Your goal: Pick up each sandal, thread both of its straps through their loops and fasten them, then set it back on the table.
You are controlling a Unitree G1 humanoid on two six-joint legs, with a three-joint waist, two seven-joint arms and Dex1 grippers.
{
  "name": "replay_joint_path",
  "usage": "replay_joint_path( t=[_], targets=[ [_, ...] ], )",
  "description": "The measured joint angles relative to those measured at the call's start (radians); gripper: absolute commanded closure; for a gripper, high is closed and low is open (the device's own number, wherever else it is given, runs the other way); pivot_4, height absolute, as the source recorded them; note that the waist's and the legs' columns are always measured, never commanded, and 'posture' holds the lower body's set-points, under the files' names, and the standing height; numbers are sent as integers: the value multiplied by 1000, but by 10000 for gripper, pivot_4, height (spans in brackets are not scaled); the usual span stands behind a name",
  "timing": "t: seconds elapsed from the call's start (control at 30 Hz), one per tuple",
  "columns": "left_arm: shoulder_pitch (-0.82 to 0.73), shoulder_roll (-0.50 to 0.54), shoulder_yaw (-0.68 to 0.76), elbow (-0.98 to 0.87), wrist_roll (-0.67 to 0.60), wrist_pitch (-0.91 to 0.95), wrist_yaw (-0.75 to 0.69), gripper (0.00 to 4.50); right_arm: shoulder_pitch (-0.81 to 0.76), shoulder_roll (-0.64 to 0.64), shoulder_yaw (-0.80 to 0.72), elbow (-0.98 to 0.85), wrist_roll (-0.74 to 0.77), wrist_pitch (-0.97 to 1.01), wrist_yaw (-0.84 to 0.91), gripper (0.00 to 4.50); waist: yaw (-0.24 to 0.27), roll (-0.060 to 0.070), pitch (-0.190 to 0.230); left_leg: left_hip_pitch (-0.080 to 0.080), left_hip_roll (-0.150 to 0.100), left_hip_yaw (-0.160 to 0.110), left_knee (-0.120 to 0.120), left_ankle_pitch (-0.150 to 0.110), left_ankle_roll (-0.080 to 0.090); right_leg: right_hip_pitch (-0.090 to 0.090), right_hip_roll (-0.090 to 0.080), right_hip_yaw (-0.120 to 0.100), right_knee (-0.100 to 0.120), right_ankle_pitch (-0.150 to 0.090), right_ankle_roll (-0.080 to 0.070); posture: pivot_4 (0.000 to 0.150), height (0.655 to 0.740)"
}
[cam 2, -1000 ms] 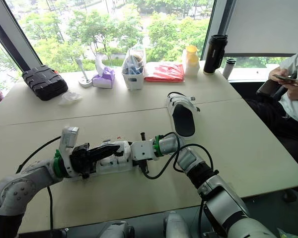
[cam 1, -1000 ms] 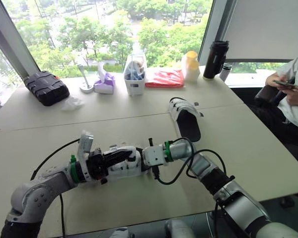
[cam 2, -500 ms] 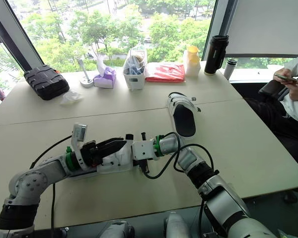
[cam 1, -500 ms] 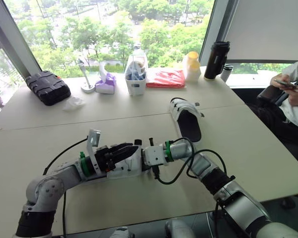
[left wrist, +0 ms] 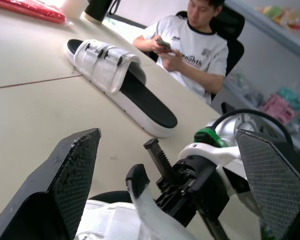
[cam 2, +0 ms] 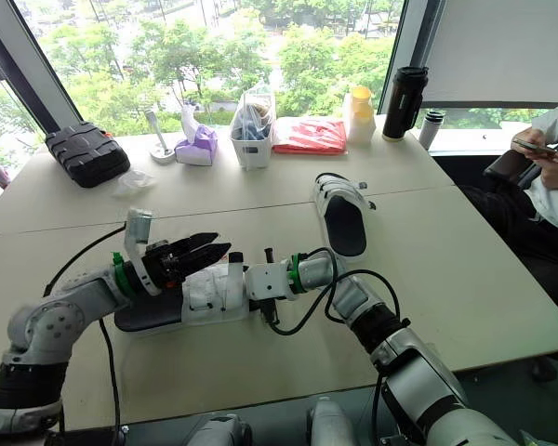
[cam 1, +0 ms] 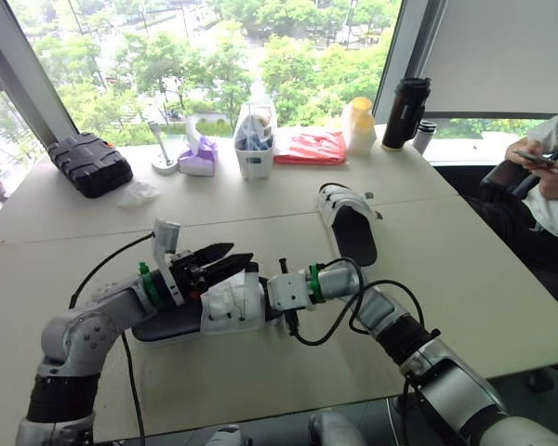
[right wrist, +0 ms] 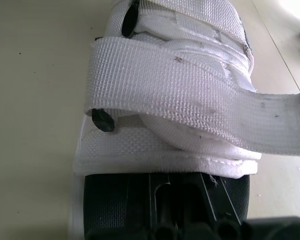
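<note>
Left gripper (cam 1: pixel 240 253) has opened above the near sandal (cam 1: pixel 228 307) since half a second ago; then it was shut, now it hovers open at the same height. Its two fingers are spread wide and hold nothing.

Near sandal lies flat on the table (cam 1: pixel 446 279) directly under that gripper, white upper toward the right gripper (cam 2: pixel 253 282), which sits against the sandal's end. Cannot tell whether the right gripper is clamped on anything. In the right wrist view one strap (right wrist: pixel 200 115) runs off sideways from the upper rather than lying flat, and in the left wrist view a white tail (left wrist: pixel 140 192) stands up free.

Far sandal (cam 1: pixel 349 223) rests well apart toward the window, untouched by either arm.

Judgement: step in hand is fastening on the near sandal, not finished, with one strap loose. Next move calls for the left gripper to come down on that free tail, close on it, draw it taut across the upper and press it flat while the right arm steadies the sandal.
</note>
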Motion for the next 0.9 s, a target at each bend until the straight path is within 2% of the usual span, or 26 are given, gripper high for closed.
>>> replay_joint_path(
  t=[0.13,0.27,0.5,0.6,0.77,0.83,0.9],
  targets=[
    [-83,56,-102,73,107,-7,-110,680,-1,3,2,2,0,0,-2,45000,-3,0,0,0,0,0,-1,0,0,0,0,0,0,0,0,1500,7400],
    [-146,62,-176,140,188,-27,-195,680,-1,4,2,3,0,0,-4,45000,-3,0,0,0,0,0,0,0,0,0,1,0,0,0,0,1500,7400],
    [-220,52,-224,241,284,-61,-287,680,2,4,2,1,0,0,-6,45000,-3,0,0,0,0,-1,-1,0,0,-1,1,0,0,1,3,1500,7400],
    [-231,41,-246,265,311,-63,-309,8980,3,3,1,-1,0,0,-8,45000,-3,0,0,0,0,-1,0,0,0,-1,1,0,0,2,3,1500,7400],
    [-239,27,-249,264,324,-53,-336,35285,6,3,2,-2,0,0,-14,45000,-3,0,0,0,0,-2,0,0,0,-1,1,0,0,2,3,1500,7400],
    [-239,19,-248,263,324,-44,-337,44384,7,3,2,-3,0,0,-14,45000,-3,0,0,0,0,-3,0,0,0,-1,1,0,0,2,3,1500,7400],
    [-240,15,-246,258,324,-40,-341,44384,7,3,2,-3,0,0,-15,45000,-3,0,0,0,0,-3,0,0,0,-1,0,0,1,2,3,1500,7400]
  ],
)
